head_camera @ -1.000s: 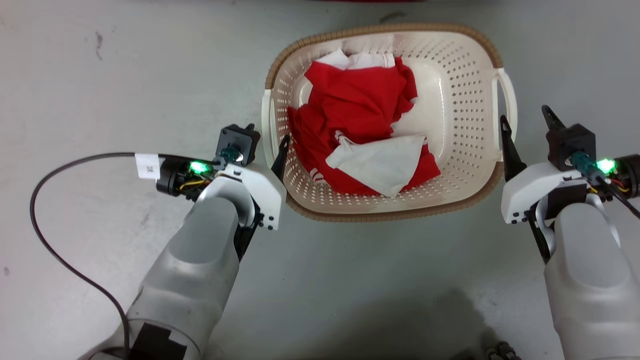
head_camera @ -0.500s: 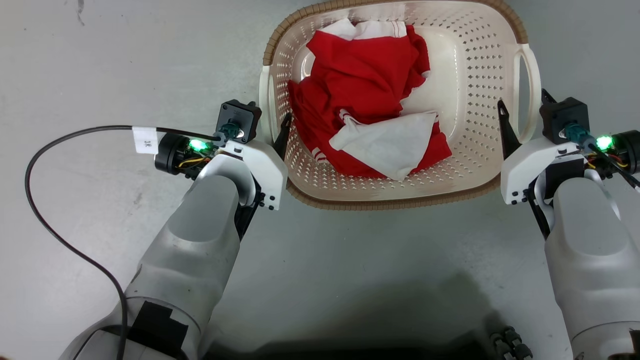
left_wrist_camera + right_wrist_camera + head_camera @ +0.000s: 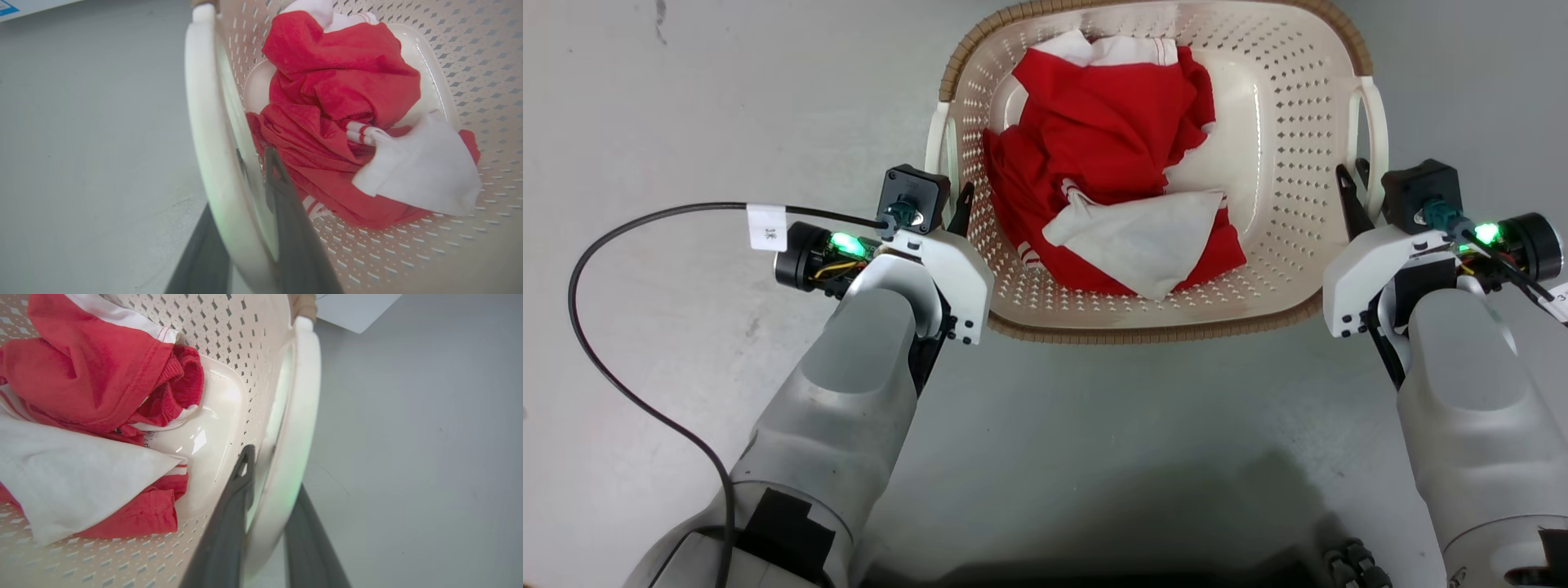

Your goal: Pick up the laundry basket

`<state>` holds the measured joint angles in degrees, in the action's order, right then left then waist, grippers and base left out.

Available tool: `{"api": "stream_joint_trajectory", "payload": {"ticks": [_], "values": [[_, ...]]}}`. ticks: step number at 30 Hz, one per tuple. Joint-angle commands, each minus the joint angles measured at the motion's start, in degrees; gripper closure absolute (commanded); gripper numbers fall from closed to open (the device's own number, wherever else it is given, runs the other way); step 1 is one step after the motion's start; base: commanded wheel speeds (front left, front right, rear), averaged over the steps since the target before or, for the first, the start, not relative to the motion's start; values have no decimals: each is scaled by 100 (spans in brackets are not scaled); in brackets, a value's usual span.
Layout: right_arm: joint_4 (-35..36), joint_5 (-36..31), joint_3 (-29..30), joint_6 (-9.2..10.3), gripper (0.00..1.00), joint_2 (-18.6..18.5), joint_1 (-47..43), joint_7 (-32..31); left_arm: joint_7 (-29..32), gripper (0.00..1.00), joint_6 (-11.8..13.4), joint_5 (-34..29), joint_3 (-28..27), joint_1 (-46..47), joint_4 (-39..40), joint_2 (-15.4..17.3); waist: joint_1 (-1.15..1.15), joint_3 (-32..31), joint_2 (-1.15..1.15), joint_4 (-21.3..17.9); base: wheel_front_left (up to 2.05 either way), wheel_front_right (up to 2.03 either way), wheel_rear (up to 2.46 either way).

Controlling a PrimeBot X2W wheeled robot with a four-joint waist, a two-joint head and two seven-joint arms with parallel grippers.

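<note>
Holds the laundry basket (image 3: 1160,333) by its white handles (image 3: 935,151): left hand (image 3: 949,202) clamped on the left one, right hand (image 3: 1360,184) on the right.

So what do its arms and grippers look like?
The left arm and right arm: smooth pale grey shells, white wrist housings, green lights. The left gripper and right gripper: two long dark tapered fingers each. A white-tagged black cable runs to the left wrist.

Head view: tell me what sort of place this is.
Probably a laundry area, or a test room staged as one: a laundry basket holding a red garment and a white cloth, and a bare grey floor.
</note>
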<state>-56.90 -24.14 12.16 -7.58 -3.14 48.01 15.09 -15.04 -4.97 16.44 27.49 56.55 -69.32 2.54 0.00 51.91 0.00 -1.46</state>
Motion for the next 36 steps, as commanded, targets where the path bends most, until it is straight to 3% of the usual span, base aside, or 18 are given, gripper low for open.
{"api": "stream_joint_trajectory", "payload": {"ticks": [1,17,29,36], "values": [[-36,-67,40,16,100,-121,-27,11,-22,100,-28,1,86,-71,-16,56,0,-133,0,7,0,0,0],[-1086,-289,109,15,100,-39,-596,-8,79,100,-67,424,319,-857,-366,79,0,-1853,0,-46,0,0,0],[-1664,228,-533,14,100,-32,-1169,-170,497,100,-159,740,475,-1681,-430,72,0,-3317,0,31,0,0,0],[-1705,948,-1391,13,100,-32,-1662,-535,906,100,-201,856,531,-2082,-443,214,0,-4143,0,9,0,0,0]]}}
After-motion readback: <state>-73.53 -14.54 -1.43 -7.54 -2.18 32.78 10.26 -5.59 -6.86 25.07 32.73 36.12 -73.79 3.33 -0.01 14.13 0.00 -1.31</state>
